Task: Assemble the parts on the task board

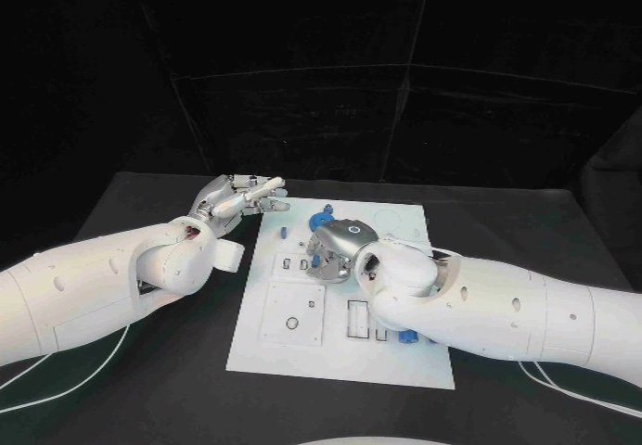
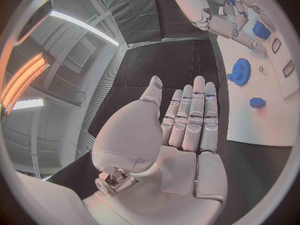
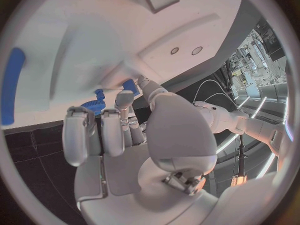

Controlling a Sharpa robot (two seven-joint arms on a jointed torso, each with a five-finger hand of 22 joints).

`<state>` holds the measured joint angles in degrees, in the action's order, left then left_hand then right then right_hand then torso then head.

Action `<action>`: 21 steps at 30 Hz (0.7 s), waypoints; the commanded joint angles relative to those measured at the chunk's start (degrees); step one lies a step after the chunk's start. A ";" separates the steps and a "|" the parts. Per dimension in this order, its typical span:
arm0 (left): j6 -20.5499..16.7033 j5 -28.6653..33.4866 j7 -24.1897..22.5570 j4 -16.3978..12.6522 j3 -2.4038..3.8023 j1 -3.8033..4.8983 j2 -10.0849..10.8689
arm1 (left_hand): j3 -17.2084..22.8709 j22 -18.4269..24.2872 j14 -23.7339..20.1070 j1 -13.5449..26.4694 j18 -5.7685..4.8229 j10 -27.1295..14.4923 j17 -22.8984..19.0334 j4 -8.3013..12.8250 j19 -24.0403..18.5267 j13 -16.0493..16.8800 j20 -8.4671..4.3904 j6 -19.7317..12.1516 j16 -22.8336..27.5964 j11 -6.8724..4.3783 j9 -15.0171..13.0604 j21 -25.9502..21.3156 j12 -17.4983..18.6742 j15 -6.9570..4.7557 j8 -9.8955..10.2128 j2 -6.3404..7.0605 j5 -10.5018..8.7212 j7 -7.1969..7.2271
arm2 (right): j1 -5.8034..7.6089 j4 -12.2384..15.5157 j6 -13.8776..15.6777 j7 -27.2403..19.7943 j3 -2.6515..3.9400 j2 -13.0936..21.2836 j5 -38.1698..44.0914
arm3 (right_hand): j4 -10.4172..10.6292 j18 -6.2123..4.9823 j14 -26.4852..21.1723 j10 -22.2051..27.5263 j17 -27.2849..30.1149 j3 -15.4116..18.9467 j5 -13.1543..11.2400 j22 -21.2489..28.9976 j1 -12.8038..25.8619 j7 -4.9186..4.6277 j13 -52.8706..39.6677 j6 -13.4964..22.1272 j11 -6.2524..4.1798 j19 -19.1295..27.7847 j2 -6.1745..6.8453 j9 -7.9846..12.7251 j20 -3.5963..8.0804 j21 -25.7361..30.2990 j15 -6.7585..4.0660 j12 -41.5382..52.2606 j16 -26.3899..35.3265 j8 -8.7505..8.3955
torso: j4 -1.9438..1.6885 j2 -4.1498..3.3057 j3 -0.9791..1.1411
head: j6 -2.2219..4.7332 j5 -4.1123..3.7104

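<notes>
White board (image 1: 288, 348) laid mid-bench, blue gear (image 1: 318, 222) near its far edge partly hidden by right hand (image 1: 335, 252), grasp not discernible, left hand (image 1: 236, 197) held flat, empty, beyond board's left edge.

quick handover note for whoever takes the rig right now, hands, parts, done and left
Left hand: open, fingers together, holding nothing, off the task board's far left corner.
Right hand: over the board's middle, fingers by a small blue part; whether it grips is unclear.
Blue gear and a small blue block sit on the board's far end.
More blue parts lie by the right arm; how much is assembled is unclear.
</notes>
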<state>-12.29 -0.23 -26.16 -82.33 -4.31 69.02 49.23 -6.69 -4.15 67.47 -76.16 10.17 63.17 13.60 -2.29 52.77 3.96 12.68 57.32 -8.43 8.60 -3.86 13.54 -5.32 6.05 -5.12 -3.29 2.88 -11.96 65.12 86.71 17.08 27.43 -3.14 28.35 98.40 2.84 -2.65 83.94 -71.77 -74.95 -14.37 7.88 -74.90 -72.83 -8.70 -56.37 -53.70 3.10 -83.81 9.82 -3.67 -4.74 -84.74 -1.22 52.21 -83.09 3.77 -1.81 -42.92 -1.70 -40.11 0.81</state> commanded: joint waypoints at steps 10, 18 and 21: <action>0.19 0.02 -0.23 0.43 0.04 0.09 -0.07 | -0.13 -0.11 1.89 -0.35 0.54 1.20 0.76 0.92 1.30 0.08 -0.07 0.98 -0.47 -0.21 -0.10 0.17 0.08 -0.44 0.18 -1.00 -0.09 0.35 | 0.13 3.96 14.46 -13.99 0.04 3.92 -5.93 | 9.68 0.44 4.14 -4.66 -5.29 11.39 2.65 -5.31 -4.82 -0.27 -8.88 0.58 0.72 -0.87 0.46 -0.17 -0.87 -0.70 0.64 11.54 -1.85 0.18 | 0.08 0.14 0.05 | 0.64 0.00; 1.11 -6.12 2.24 2.06 0.04 0.05 -0.78 | 0.31 -1.68 11.59 -1.34 0.64 7.17 4.34 1.95 8.36 1.26 -3.04 3.31 -5.94 -2.69 -0.37 3.95 -2.24 -3.62 -0.55 -2.14 0.04 2.04 | 2.29 8.51 15.07 -25.52 0.46 11.29 -20.62 | 10.93 0.30 3.88 -3.03 -4.41 12.42 3.80 -4.75 -6.66 -0.14 -6.89 0.07 0.63 -0.54 -0.70 -0.27 -0.87 -0.43 0.63 9.47 -1.35 0.44 | 0.33 1.35 0.40 | 0.73 0.37; 2.49 -11.00 5.37 2.22 0.05 0.09 -0.76 | 0.16 -3.47 19.37 -0.77 0.63 11.18 8.06 1.67 14.92 2.54 -5.71 5.46 -12.24 -4.69 -0.94 7.92 -4.38 -6.04 -1.74 -2.57 0.21 3.84 | 3.82 9.19 12.17 -28.08 0.72 14.57 -29.40 | 10.72 0.30 3.88 -3.07 -4.46 12.18 3.74 -4.78 -7.44 0.15 -6.85 -0.97 0.38 -0.56 -1.59 -0.44 -0.75 -0.44 0.44 9.45 -1.36 0.98 | 0.46 1.95 0.67 | 0.63 0.49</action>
<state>-11.88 -4.43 -24.27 -80.11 -4.34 68.97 48.50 -6.44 -7.26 83.27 -77.02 10.15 73.54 21.45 -0.61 66.33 6.26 7.54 62.11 -19.89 4.29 -4.69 20.66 -9.29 0.50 -6.62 -5.45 2.88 -8.24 68.64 95.60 30.03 6.05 -2.47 42.43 81.23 13.59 -2.65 83.94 -75.20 -74.93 -2.14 11.51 -74.90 -79.91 -8.62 -63.25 -54.35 3.67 -84.06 8.29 -4.07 -5.14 -85.16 -0.82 61.79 -84.64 4.50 -1.53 -41.72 -1.31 -39.42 1.22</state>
